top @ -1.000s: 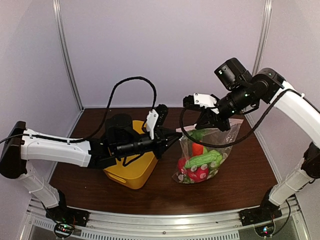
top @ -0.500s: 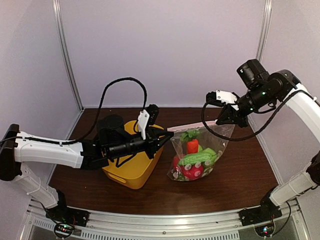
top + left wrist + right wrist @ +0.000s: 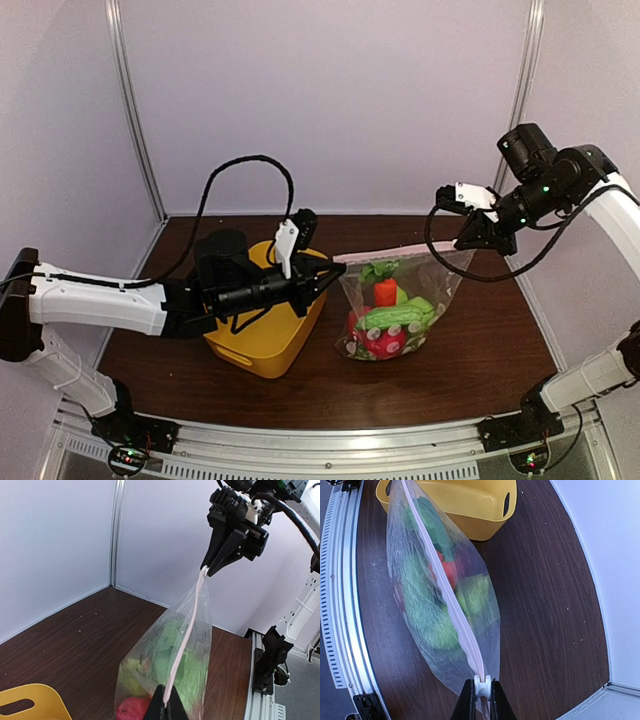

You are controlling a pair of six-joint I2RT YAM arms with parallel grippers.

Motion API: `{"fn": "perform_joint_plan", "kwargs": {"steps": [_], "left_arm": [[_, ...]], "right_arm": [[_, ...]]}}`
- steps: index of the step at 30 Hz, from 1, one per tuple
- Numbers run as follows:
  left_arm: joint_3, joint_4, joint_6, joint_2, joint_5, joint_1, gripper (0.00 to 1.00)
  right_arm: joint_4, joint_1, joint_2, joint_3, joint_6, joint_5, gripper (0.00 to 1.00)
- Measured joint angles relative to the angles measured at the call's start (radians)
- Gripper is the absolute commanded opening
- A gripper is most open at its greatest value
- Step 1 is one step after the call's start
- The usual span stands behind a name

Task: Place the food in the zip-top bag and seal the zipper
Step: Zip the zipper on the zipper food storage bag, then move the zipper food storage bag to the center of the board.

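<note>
Tub [image 3: 262, 345] just beside bag [image 3: 398, 308]

Left end effector [image 3: 166, 706] and right end effector [image 3: 208, 569] pinch the zipper [image 3: 186, 630] ends.

Zip-top bag [image 3: 440, 285]: clear plastic, printed with white round dots. Zipper [image 3: 462, 630]: pale pink strip. Carrot [image 3: 385, 292]: orange, green leafy top. Cucumber [image 3: 402, 317]: green. Apple [image 3: 372, 348]: red. Tub [image 3: 262, 345]: plain yellow. Table [image 3: 480, 350]: dark brown wood grain. Walls [image 3: 330, 100]: pale lilac-grey.
</note>
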Motion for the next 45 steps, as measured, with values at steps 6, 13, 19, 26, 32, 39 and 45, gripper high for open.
{"fn": "perform_joint_plan", "kwargs": {"steps": [6, 13, 19, 26, 32, 39, 45], "left_arm": [[0.000, -0.001, 0.000, 0.006, 0.000, 0.000, 0.00], [0.026, 0.003, 0.000, 0.044, 0.006, 0.007, 0.00], [0.277, -0.029, 0.005, 0.253, 0.038, 0.049, 0.00], [0.605, -0.116, 0.037, 0.453, 0.090, 0.146, 0.00], [0.600, -0.114, 0.051, 0.454, 0.165, 0.185, 0.02], [0.302, -0.013, -0.014, 0.419, 0.325, 0.166, 0.48], [0.141, -0.166, -0.020, 0.230, 0.334, 0.098, 0.65]], "right_arm": [[-0.005, -0.057, -0.009, -0.030, -0.028, -0.008, 0.05], [-0.007, -0.093, -0.009, -0.036, -0.048, -0.010, 0.05], [0.044, -0.118, 0.042, -0.019, -0.014, 0.022, 0.04], [0.151, -0.203, 0.190, 0.136, 0.045, 0.016, 0.06], [0.204, -0.217, 0.129, 0.095, 0.039, -0.023, 0.09], [0.243, -0.216, -0.147, -0.390, -0.006, -0.143, 0.51], [0.154, -0.212, -0.320, -0.469, -0.015, -0.227, 0.72]]}}
